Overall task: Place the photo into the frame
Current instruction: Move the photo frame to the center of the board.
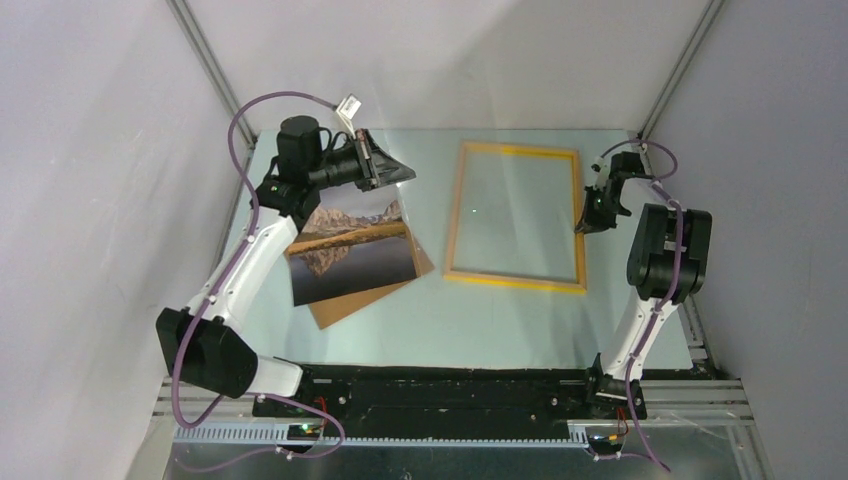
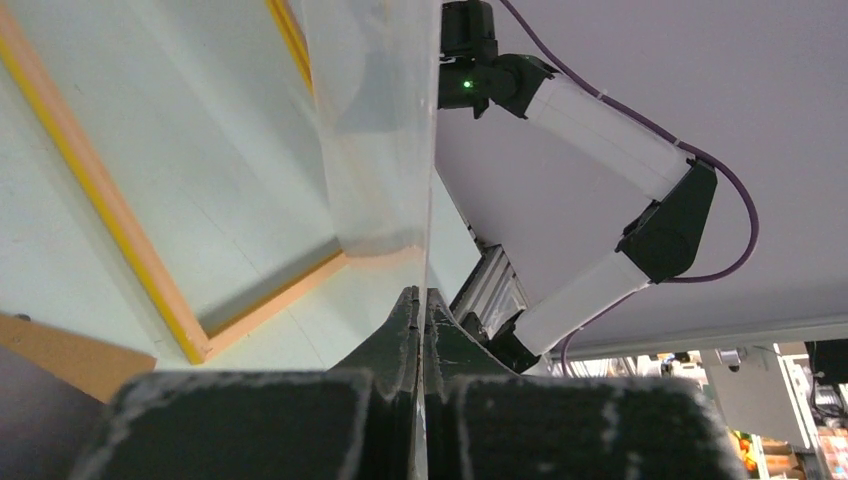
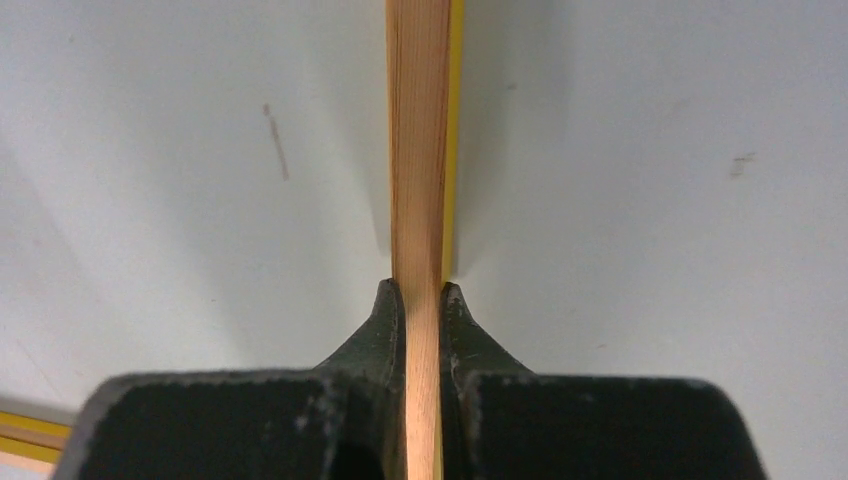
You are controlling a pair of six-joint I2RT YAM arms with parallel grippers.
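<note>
From above, the worry is the clear pane (image 1: 402, 173). The left gripper (image 1: 383, 170) is holding it by one edge, up off the table (image 1: 450, 320). A thin sheet pinched like that could be swinging as the arm moves, then slipping and dropping onto the photo (image 1: 350, 255). The photo is lying face up on the brown board (image 1: 340, 308), left of the frame (image 1: 452, 215) and not yet in it. The right gripper (image 1: 588, 220) is sitting on the frame's right rail.

Through the left wrist camera, the fingers are pressing flat together on the pane's lower edge, and the sheet is rising straight up between them. The bite looks shallow to me, so a quick twist could be levering it out.

Through the right wrist camera, the jaws are closing narrow on the wooden rail, one finger on each side and both touching it. If that arm is pulling or lifting from this one rail, the frame could be pivoting or skidding across the table, ending up askew for the photo.
</note>
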